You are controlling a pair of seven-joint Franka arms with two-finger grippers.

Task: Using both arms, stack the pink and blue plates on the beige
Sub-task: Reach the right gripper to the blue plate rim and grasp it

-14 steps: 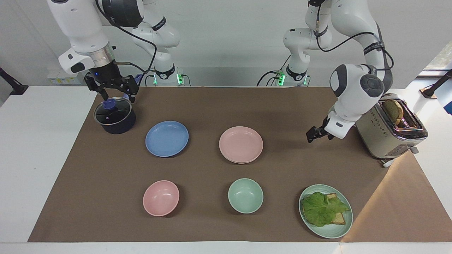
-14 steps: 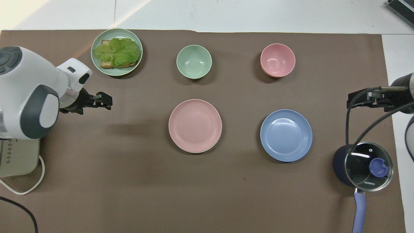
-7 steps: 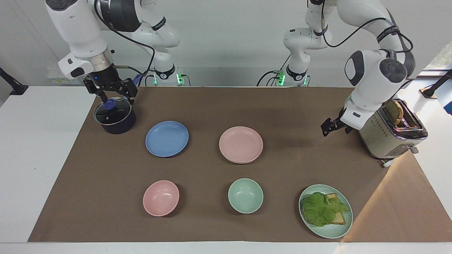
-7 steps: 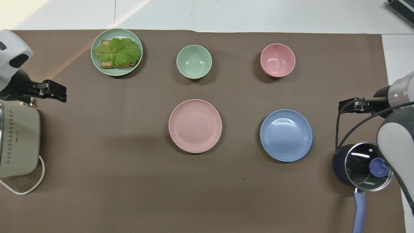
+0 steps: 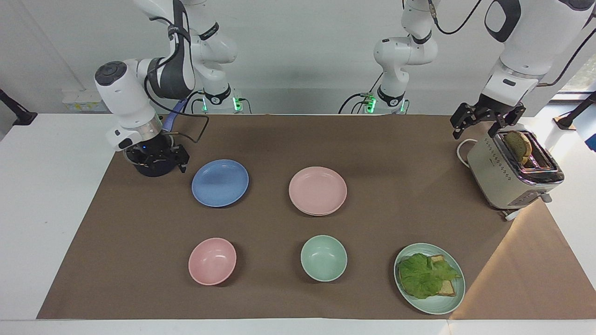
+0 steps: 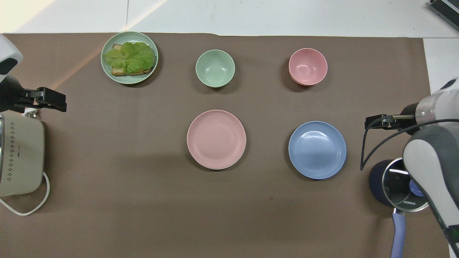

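The pink plate (image 5: 317, 188) (image 6: 216, 138) lies mid-table on top of the beige plate (image 6: 215, 168), of which only a thin pale rim shows. Beside it, toward the right arm's end, the blue plate (image 5: 220, 182) (image 6: 317, 149) rests alone on the mat. My right gripper (image 5: 160, 163) (image 6: 369, 123) hangs open beside the dark pot, a short way from the blue plate, holding nothing. My left gripper (image 5: 484, 125) (image 6: 57, 104) is open and empty, up in the air beside the toaster.
A lidded dark pot (image 5: 151, 170) with a blue handle stands beside the blue plate. A toaster (image 5: 512, 174) holding bread stands at the left arm's end. Farther from the robots stand a pink bowl (image 5: 212, 260), a mint-green bowl (image 5: 323, 257) and a green plate (image 5: 437, 304) with a lettuce sandwich.
The left arm rose and moved a little toward the toaster. The right gripper came down beside the pot, toward the blue plate. No plate moved.
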